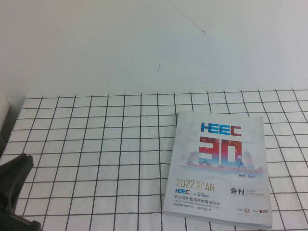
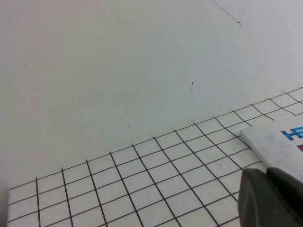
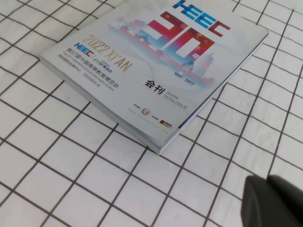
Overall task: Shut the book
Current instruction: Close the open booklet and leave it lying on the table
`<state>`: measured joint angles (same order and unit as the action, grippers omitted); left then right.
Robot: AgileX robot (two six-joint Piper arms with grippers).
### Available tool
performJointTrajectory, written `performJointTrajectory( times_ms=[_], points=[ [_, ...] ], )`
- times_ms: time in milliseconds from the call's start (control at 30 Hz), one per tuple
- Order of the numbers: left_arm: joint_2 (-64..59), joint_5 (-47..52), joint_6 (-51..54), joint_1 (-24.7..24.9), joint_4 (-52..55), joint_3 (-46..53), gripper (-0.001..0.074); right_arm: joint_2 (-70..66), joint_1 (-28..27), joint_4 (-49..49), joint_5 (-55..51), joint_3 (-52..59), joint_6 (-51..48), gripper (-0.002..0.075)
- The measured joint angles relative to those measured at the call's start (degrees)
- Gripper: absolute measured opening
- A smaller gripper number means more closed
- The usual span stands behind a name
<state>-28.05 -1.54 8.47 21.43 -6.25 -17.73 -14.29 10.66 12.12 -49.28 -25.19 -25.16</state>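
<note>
Gridded tabletop (image 1: 96, 159) carries the left gripper (image 1: 15, 191) low at its near left corner, while the right gripper (image 3: 274, 201) hangs near the book (image 1: 221, 168), clear of it. Neither's opening can be told. Right of centre, the book lies flat, cover shut, so the task looks done. Bare grid spreads left, back to the wall (image 1: 144, 43).

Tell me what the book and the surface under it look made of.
Book: paper, smooth printed cover, layered page edges. Surface: probably matte white gridded sheet or board. Left pincer sits near its left edge; right pincer hovers near the book.
</note>
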Motion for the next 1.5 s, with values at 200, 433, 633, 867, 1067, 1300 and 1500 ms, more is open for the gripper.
performJointTrajectory(
  times_ms=[200,433,633,867,1067,1300,1500],
  points=[
    [3.63,2.86,0.00,-0.58,-0.07,1.26,-0.0004,0.00,0.00,0.15,0.21,0.00,0.00,-0.0003],
    [16.64,7.87,0.26,-9.85,1.61,9.63,-0.0004,0.00,0.00,0.25,0.21,0.00,0.00,-0.0003],
    [26.87,8.65,-1.00,-18.07,2.42,18.04,-0.0004,0.00,0.00,0.25,0.21,0.00,0.00,-0.0003],
    [28.54,19.38,-4.49,-20.01,2.42,18.87,-0.0004,0.09,0.00,0.59,0.21,0.00,0.00,-0.0003],
    [28.67,20.48,-3.52,-20.01,2.42,18.65,-0.0004,0.09,0.00,0.80,0.21,0.00,0.00,-0.0003],
    [28.67,20.71,-3.01,-20.01,2.42,18.65,-0.0004,0.09,0.00,0.94,0.21,0.00,0.00,-0.0003],
    [28.67,20.74,-6.04,-20.01,2.69,18.65,-0.0004,0.09,0.00,0.98,0.21,0.00,0.00,-0.0003]
  ],
)
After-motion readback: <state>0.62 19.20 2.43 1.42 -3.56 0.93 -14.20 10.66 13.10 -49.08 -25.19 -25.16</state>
